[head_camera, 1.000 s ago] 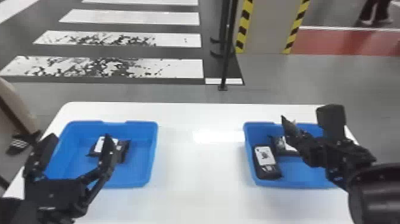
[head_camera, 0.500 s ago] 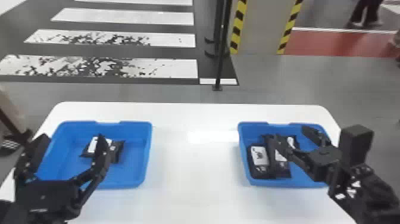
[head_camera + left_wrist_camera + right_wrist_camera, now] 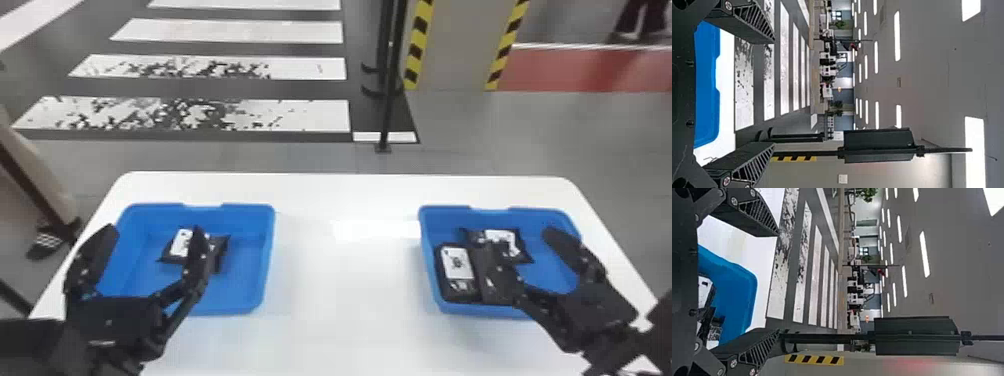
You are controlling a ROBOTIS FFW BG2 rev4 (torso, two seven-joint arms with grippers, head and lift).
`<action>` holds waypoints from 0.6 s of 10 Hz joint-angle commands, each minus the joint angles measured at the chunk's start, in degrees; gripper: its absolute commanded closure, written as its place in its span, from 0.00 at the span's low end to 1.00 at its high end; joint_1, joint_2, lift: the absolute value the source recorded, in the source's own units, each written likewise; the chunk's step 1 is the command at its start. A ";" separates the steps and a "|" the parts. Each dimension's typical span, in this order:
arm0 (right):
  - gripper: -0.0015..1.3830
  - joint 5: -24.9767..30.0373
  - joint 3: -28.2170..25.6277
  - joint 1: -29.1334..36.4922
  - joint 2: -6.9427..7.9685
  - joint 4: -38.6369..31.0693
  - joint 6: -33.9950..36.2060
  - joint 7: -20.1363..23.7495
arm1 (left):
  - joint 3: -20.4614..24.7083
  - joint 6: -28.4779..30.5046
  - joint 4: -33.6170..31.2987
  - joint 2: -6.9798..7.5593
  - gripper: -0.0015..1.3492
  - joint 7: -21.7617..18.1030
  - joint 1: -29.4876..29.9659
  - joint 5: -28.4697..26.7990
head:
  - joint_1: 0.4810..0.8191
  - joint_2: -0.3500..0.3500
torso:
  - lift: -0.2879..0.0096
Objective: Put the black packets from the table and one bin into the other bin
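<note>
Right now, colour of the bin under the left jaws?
Blue, seen best in the head view.

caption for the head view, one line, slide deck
Left pincer open at the left blue bin, right pincer open at the right blue bin, black packets lying in both.

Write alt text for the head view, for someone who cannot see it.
A black left gripper and black right gripper, jaws open, hover over two blue plastic bins on a white table. At least one white-labelled black packet lies in the left bin, several in the right. Beyond are white floor stripes.
</note>
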 commanded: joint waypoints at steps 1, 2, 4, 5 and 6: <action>0.12 -1.01 0.01 1.54 0.24 -0.70 -0.18 0.19 | -0.11 5.79 -0.12 0.18 0.08 -0.48 -1.22 0.19 | 0.63 0.49 | 0.60; 0.12 -1.24 0.12 2.10 0.24 -0.56 0.24 0.54 | 1.26 14.79 -0.26 0.18 0.08 -2.77 -3.47 0.31 | 0.63 0.49 | 0.60; 0.12 -1.24 0.69 1.96 0.24 -0.42 1.51 1.51 | 6.41 34.05 -0.40 0.09 0.08 -10.77 -10.92 -8.03 | 0.63 0.50 | 0.60; 0.12 -1.47 0.92 1.82 0.24 -0.14 2.21 2.04 | 8.92 38.41 -0.40 0.18 0.08 -13.49 -14.16 -15.35 | 0.63 0.55 | 0.60; 0.12 -1.81 1.15 1.54 0.15 0.00 2.78 2.48 | 10.52 40.80 0.31 0.97 0.08 -16.04 -16.97 -22.55 | 0.63 0.59 | 0.60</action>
